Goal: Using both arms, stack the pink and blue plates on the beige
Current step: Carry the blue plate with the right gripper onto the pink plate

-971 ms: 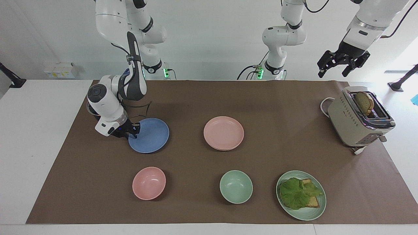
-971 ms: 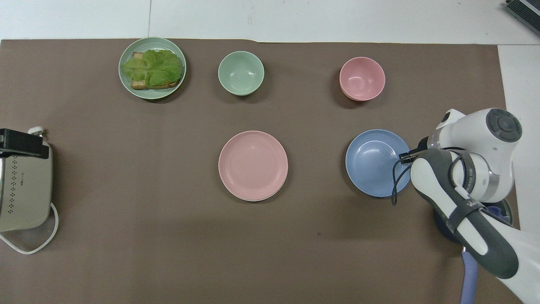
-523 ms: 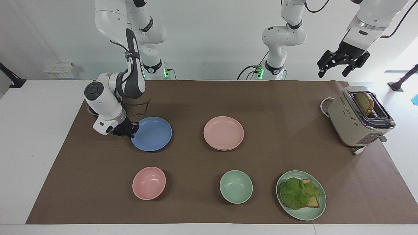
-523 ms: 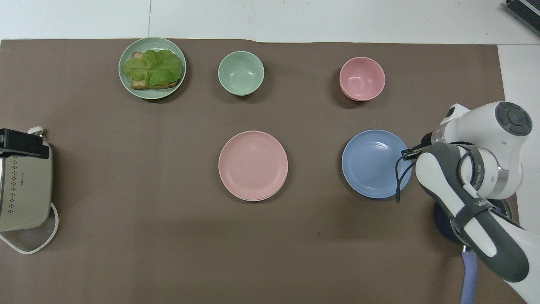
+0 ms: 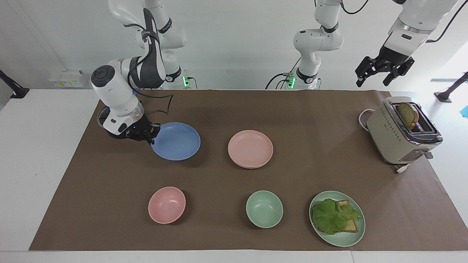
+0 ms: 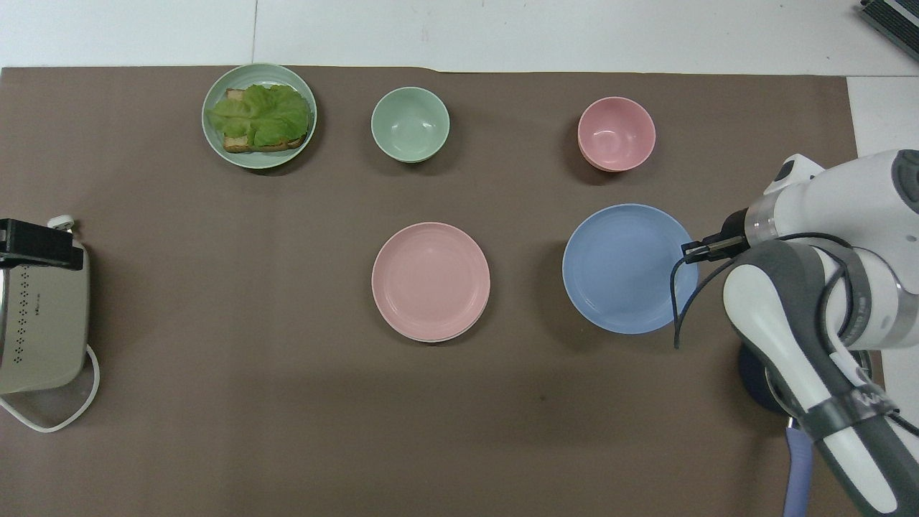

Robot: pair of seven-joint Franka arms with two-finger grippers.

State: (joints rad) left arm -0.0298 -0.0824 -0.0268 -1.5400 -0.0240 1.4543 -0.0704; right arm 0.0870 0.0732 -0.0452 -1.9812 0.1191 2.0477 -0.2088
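My right gripper [image 5: 151,133] is shut on the rim of the blue plate [image 5: 177,141] at the right arm's end of the table. It holds the plate roughly level a little above the brown mat, and a shadow lies under it. In the overhead view the right gripper [image 6: 693,251] pinches the blue plate [image 6: 624,269] at its edge. The pink plate [image 5: 250,148] rests at the middle of the mat on the beige plate [image 5: 252,167], of which only a thin pale rim shows. The overhead view gives the same pink plate [image 6: 431,280] and beige rim [image 6: 438,339]. My left gripper [image 5: 384,75] waits open, high over the toaster.
A beige toaster [image 5: 400,133] with bread in its slot stands at the left arm's end. Farther from the robots lie a pink bowl [image 5: 166,204], a green bowl [image 5: 264,209] and a green plate [image 5: 353,233] with lettuce on toast.
The right gripper closed on the blue plate's rim, lifted it off the mat and carried it a little toward the pink plate. The left arm has not moved.
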